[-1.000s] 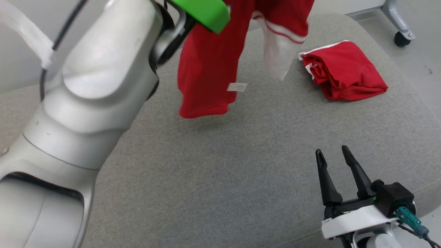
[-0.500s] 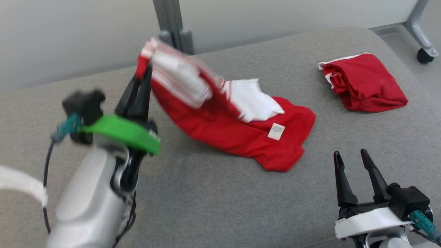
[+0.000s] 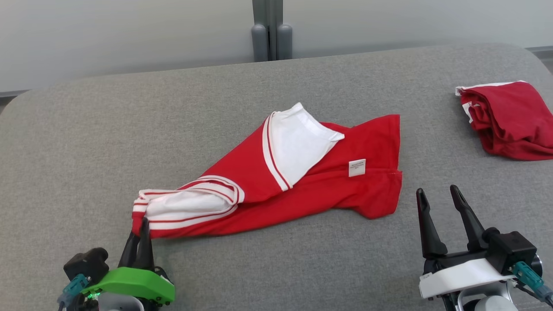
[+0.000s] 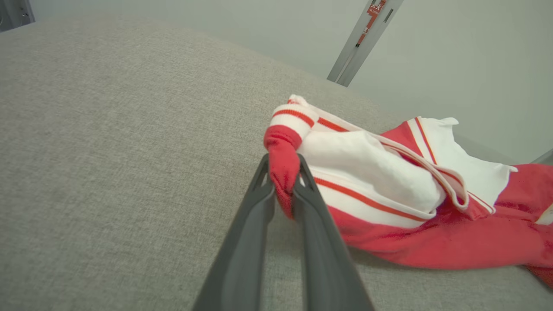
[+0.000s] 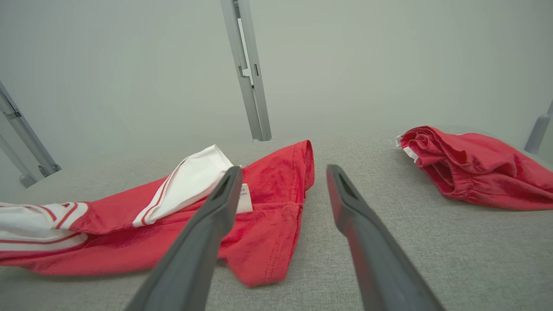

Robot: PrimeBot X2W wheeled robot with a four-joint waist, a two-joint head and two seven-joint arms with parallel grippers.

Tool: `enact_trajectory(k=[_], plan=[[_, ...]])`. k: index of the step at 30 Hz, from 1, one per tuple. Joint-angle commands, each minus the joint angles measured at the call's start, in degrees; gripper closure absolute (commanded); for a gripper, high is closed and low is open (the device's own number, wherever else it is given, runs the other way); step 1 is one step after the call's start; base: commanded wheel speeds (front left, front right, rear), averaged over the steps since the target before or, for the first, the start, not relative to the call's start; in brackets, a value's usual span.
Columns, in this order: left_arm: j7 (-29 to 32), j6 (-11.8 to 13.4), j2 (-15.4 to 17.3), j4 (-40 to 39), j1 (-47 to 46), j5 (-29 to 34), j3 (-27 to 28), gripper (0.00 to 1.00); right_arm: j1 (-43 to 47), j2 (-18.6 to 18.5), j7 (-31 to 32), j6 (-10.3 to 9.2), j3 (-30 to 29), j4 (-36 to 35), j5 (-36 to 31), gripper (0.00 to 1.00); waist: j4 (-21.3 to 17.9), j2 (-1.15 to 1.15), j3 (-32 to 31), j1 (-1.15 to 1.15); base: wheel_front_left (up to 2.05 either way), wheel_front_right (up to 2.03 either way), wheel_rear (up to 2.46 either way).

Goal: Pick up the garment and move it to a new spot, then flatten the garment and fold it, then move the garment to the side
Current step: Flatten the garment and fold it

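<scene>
Item: red garment (image 3: 311,190) with white striped trim, laid crumpled across the centre of the grey padded surface (image 3: 108,129), its length running from 8 o'clock to 2 o'clock. Left gripper (image 3: 142,223), at 7 o'clock: fingers clenched on the striped corner, judged to be so held that the cloth can be drawn taut for flattening. Right gripper (image 3: 436,190), at 4 o'clock: fingers spread, nothing held, poised near the hem, probably to take the opposite edge. Second red garment (image 3: 505,121), bundled, set at 2 o'clock, well apart
</scene>
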Motion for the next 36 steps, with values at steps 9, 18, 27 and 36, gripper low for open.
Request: enact_trajectory(k=[9,18,27,36], plan=[[-0.2,7.1,0.1,0.8,1.9,12.6,0.2,0.0,0.3,-0.1,0.0,0.0,0.3,0.4,0.4,0.0,0.4,0.0,-0.7,0.0,0.0,0.0,0.0],[0.8,7.0,2.0,1.7,-1.0,22.4,-4.5,0.0,0.5,-0.7,0.0,0.0,0.9,0.7,0.7,0.0,-0.4,0.0,-0.9,0.0,0.0,0.0,0.0],[2.6,5.4,3.9,12.7,-9.4,24.9,-7.1,0.0,-0.6,-1.3,0.0,0.0,0.9,0.2,0.9,0.0,-0.8,0.0,0.8,0.0,0.0,0.0,0.0],[1.1,5.5,2.4,16.2,-10.9,25.9,-9.6,1.0,-0.6,-1.5,0.0,0.0,0.4,0.0,0.8,0.0,-0.3,0.0,1.9,0.0,0.0,0.0,0.0]])
